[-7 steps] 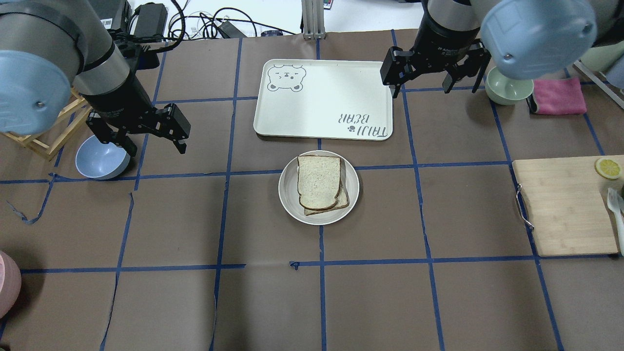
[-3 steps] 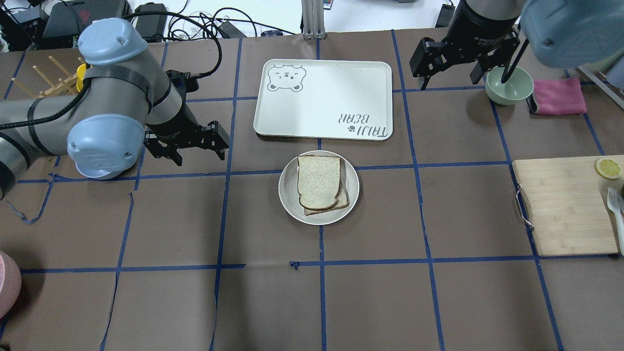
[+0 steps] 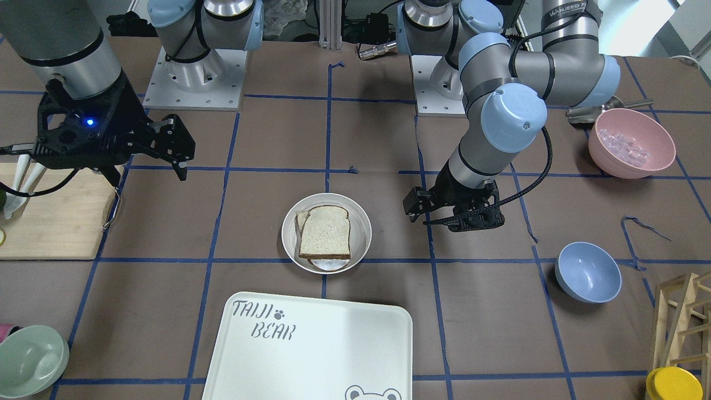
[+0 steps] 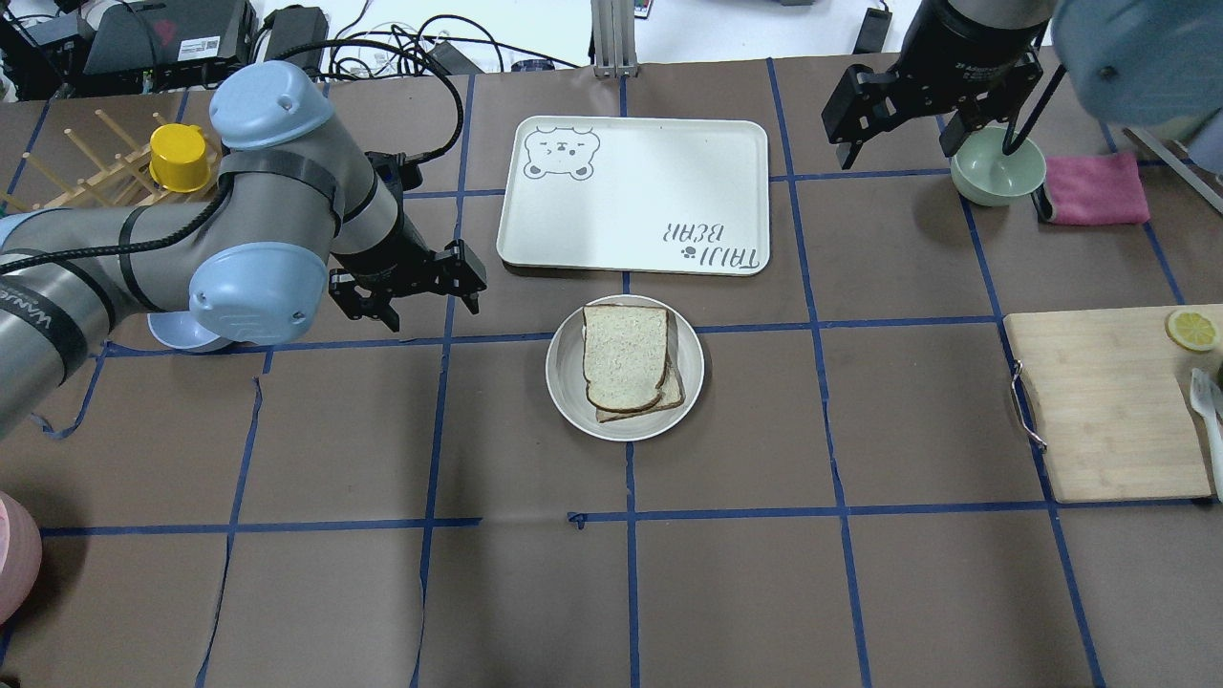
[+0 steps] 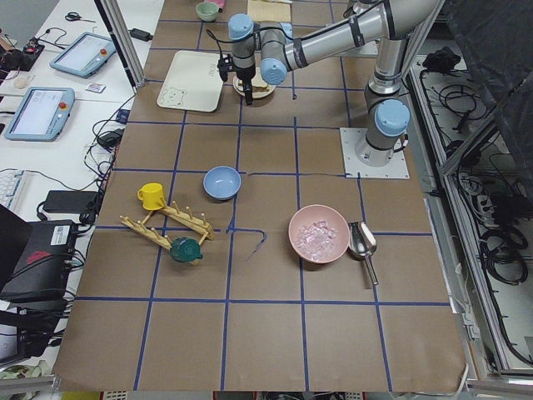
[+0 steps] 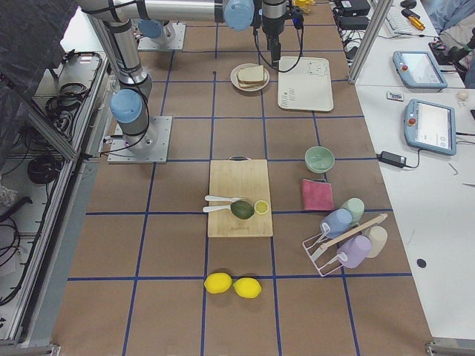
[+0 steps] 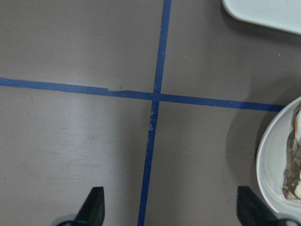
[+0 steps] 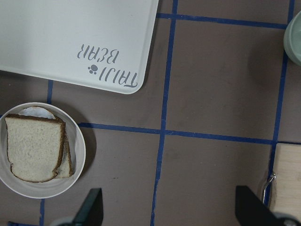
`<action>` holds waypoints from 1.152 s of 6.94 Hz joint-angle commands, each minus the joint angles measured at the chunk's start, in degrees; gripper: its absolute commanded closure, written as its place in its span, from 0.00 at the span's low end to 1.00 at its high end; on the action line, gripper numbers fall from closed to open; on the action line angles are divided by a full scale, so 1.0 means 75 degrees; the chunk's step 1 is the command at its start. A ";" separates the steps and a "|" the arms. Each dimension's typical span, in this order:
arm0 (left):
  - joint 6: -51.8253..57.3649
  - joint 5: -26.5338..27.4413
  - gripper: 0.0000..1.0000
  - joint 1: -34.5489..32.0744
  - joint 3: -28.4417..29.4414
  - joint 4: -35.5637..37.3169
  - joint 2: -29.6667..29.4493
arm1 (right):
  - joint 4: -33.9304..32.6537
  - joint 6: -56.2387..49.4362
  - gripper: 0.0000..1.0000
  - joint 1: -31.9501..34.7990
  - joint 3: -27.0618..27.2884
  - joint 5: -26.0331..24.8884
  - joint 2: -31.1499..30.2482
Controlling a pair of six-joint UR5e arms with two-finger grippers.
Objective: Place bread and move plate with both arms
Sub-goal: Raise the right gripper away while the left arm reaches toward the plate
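Note:
The bread, a speckled slice with dark crust, lies on top of a paler slice on the round cream plate at the table's middle. My left gripper is open and empty, low over the table just left of the plate. In the left wrist view its fingers frame bare paper, with the plate's rim at the right edge. My right gripper is open and empty, high at the far right near the tray's corner. The right wrist view shows bread and plate at lower left.
The white "TAIJI BEAR" tray lies just beyond the plate. A green bowl and pink cloth sit far right, a cutting board at right, a blue bowl and wooden rack at left.
My left arm has swung in and its gripper has moved right toward the plate. My right gripper has moved right and back, away from the tray toward the green bowl. Bread and plate have not moved.

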 commanded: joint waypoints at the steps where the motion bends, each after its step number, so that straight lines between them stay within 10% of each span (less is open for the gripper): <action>1: -0.0040 -0.0198 0.00 -0.0385 -0.0014 0.0909 -0.0402 | 0.0009 0.0021 0.00 0.0007 -0.0034 0.0008 -0.0016; 8: 0.0507 -0.0174 0.25 -0.1267 -0.0166 0.1759 -0.1400 | 0.0021 0.0091 0.00 0.0007 -0.0023 -0.0003 -0.0016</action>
